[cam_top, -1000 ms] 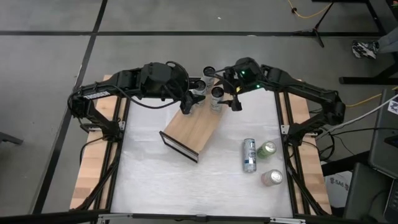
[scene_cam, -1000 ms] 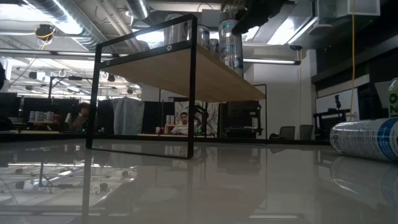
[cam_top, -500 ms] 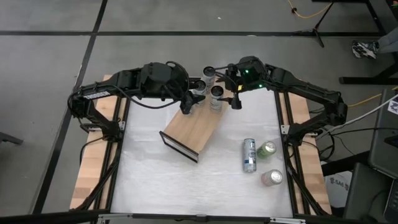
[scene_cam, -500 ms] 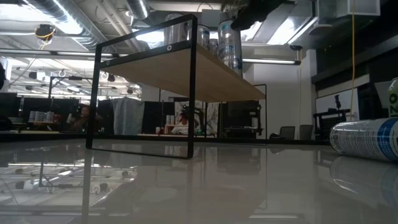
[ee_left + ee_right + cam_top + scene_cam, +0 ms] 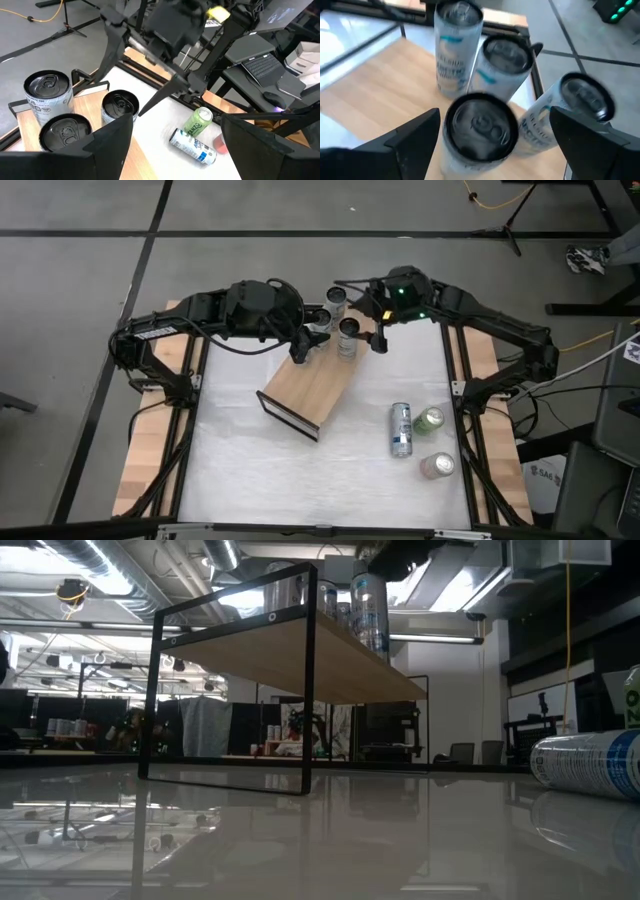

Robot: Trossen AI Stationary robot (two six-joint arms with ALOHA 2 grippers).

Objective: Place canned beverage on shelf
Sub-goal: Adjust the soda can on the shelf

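Light-wood shelf (image 5: 305, 392) with black metal frame ends carries upright silver cans (image 5: 347, 337) at its far end. We see our right gripper (image 5: 378, 332), fingers wide, empty, above them; our left gripper (image 5: 300, 347) spread beside them, holding nothing.

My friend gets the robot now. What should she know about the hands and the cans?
Left hand: open, empty, over the shelf near the cans.
Right hand: open, empty, beside the cans on the shelf.
Done: a cluster of cans stands upright at the shelf's far end; the right wrist view shows four.
Left: three cans wait on the white table to the right: a blue-and-white can lying on its side, a green can and a pink can.
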